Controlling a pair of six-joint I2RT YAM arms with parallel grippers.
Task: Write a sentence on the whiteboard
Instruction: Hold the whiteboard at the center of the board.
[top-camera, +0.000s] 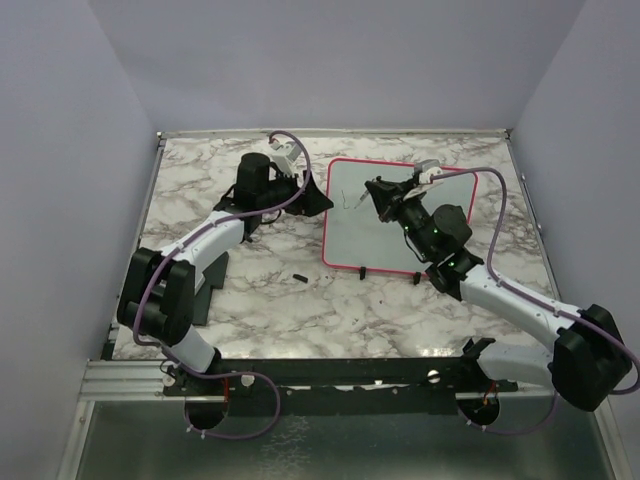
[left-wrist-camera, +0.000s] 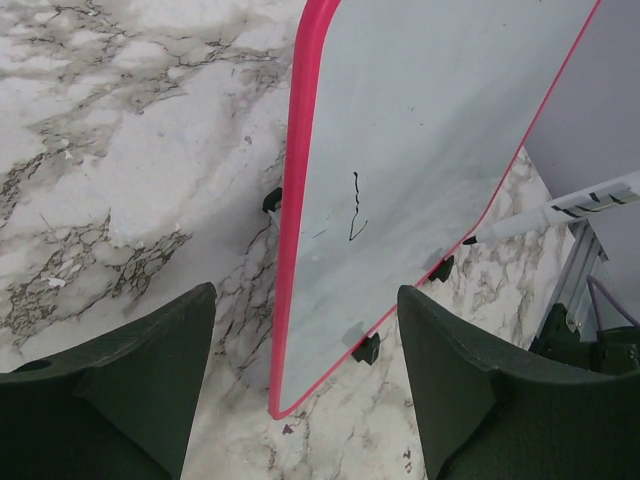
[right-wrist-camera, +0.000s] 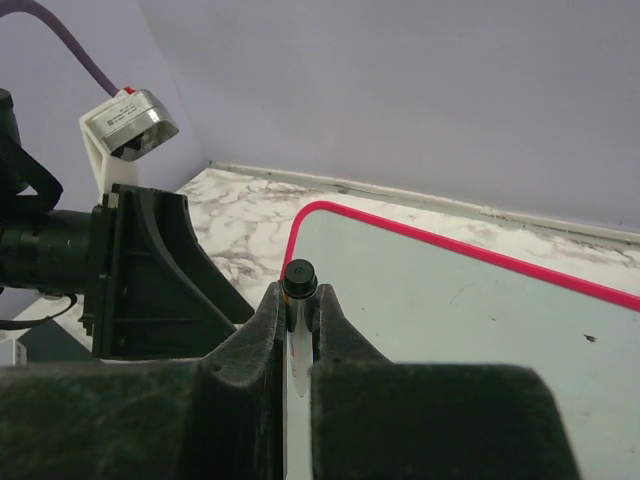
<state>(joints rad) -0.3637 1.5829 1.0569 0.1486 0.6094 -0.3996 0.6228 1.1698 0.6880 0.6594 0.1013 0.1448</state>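
The whiteboard (top-camera: 400, 235) with its pink frame stands propped up on the marble table, two black clips on its near edge. Of the sentence, only a short dark stroke (top-camera: 350, 200) (left-wrist-camera: 355, 205) shows near the board's left side. My right gripper (top-camera: 380, 192) (right-wrist-camera: 301, 300) is in front of the board, shut on a white marker (right-wrist-camera: 300, 280) whose black end sticks out between the fingers. In the left wrist view the marker (left-wrist-camera: 560, 212) slants toward the clip edge; whether its tip touches is unclear. My left gripper (top-camera: 314, 200) (left-wrist-camera: 305, 295) is open, its fingers either side of the board's left corner (left-wrist-camera: 278, 405).
A small black piece (top-camera: 298, 275) lies on the marble left of the board's near corner. Lilac walls close in the table on three sides. A metal rail (top-camera: 330, 372) runs along the near edge. The left arm's dark base plate (top-camera: 212, 285) sits at the left.
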